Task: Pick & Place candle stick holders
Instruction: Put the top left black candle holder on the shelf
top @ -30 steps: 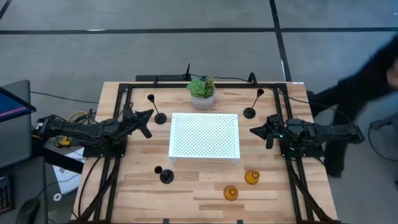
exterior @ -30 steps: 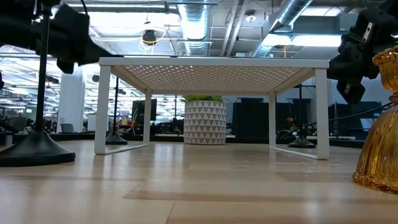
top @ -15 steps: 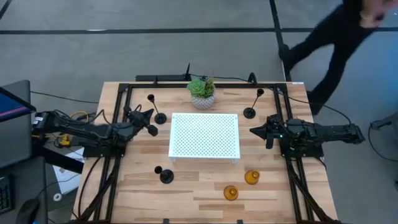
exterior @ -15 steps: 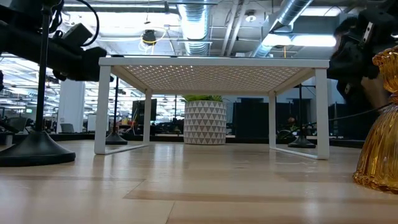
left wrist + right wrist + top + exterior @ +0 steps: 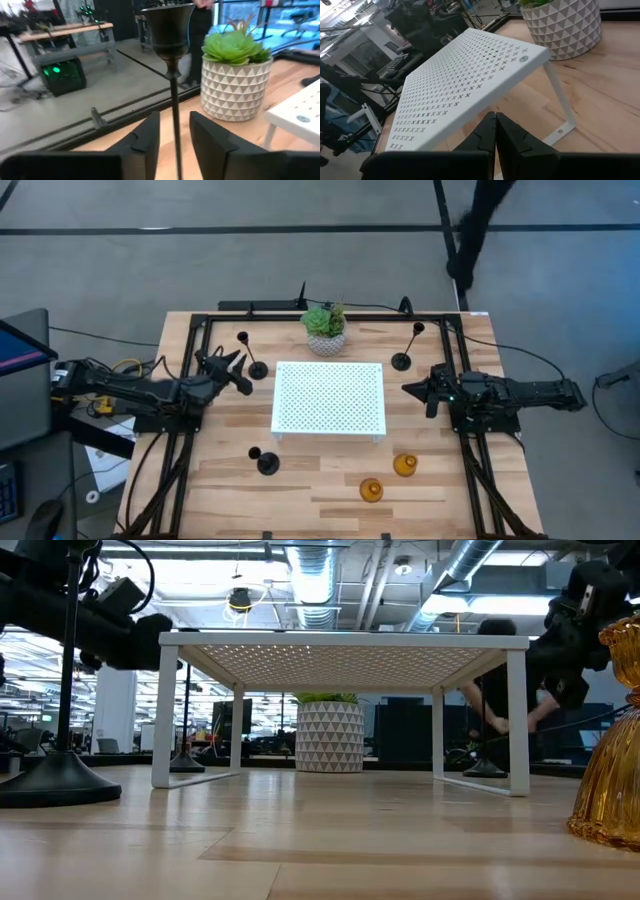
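A tall thin-stemmed black candle stick holder (image 5: 258, 369) stands on its round base at the table's far left. In the left wrist view its stem (image 5: 175, 107) rises between the two fingers of my open left gripper (image 5: 174, 122), which comes in level from the left (image 5: 241, 376). I see a gap on both sides of the stem. A second tall black holder (image 5: 401, 361) stands far right, an equally tall black one (image 5: 267, 463) near left, and two amber ones (image 5: 404, 466) (image 5: 371, 490) near right. My right gripper (image 5: 406, 390) waits shut, right of the white stand.
A white perforated stand (image 5: 329, 397) on thin legs fills the table's middle. A green plant in a white patterned pot (image 5: 325, 330) sits at the far edge, close to the right of the left holder. A person walks on the floor beyond the far right corner (image 5: 480, 220).
My left gripper has moved a little toward the far-left tall holder, sunk slightly and turned, and its fingers have opened on either side of the stem. The holder stands where it was. A person has walked across the floor behind the table.
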